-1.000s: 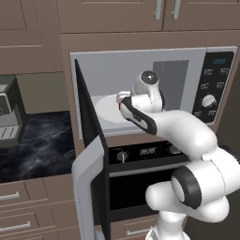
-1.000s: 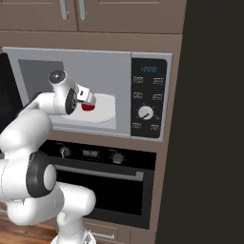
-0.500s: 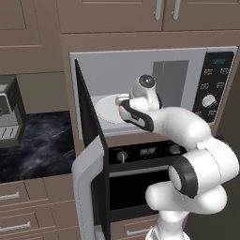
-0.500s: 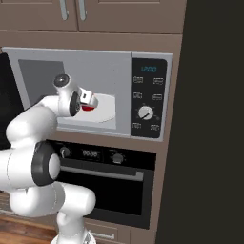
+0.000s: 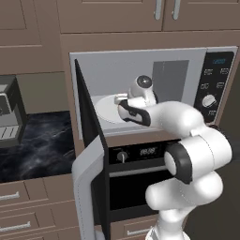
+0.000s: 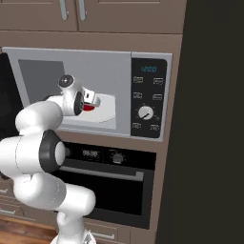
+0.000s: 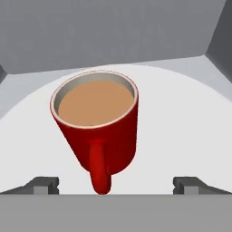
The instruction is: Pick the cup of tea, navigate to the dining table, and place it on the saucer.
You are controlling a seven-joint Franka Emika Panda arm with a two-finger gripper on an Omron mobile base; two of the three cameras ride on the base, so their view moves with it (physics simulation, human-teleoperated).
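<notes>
arm: reaches deeper into microwave [image 5: 140, 93] | gripper [image 7: 115, 185]: closes in on cup of tea [image 7: 97, 124], jaws spread

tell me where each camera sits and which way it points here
Left base view: behind the arm to its left, facing the open microwave; the white arm rises from lower right.
Right base view: behind to its right, same microwave; the arm rises from lower left, cup of tea beside the hand.
Hand view: on the hand, looking along the open pincer down at the cup on the white turntable.
All three share the microwave interior.
</notes>
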